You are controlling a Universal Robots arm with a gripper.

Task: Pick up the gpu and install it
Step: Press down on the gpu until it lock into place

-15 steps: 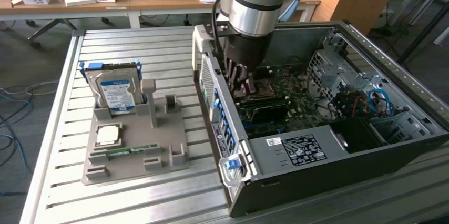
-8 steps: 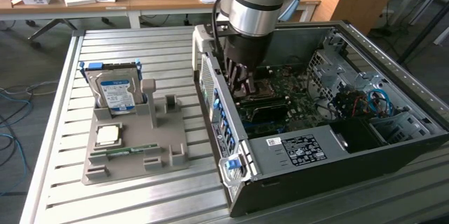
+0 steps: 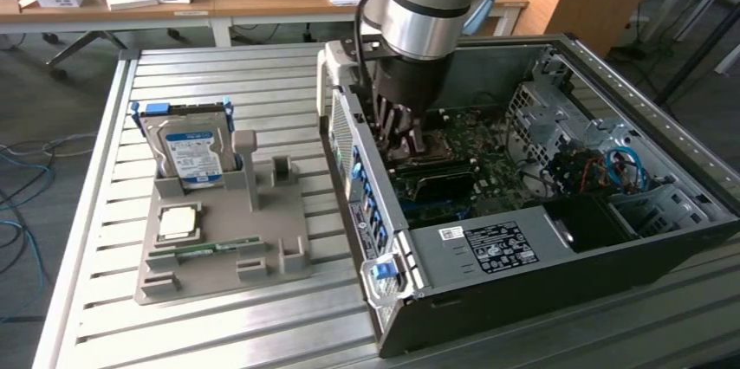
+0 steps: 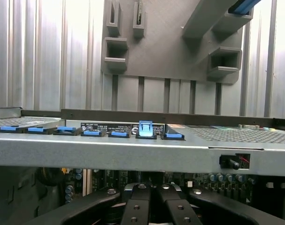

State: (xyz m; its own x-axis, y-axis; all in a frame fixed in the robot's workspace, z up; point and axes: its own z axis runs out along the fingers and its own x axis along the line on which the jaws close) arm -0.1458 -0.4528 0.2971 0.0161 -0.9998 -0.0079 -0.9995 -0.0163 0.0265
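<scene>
The end effector (image 3: pixel 405 122), fingers pressed together, reaches down inside the open computer case (image 3: pixel 694 213) over the motherboard (image 3: pixel 463 152). The gpu is not in its grip. A thin, stiff, light, fragile card; best held by its edges.

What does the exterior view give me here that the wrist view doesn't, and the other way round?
Exterior alone: the arm reaching down into the open computer case, the hard drive upright in the grey holder tray, desks behind. Wrist alone: the shut gripper close up, and the row of blue slot clips along the case edge. Both: case, holder tray, slatted table.
</scene>
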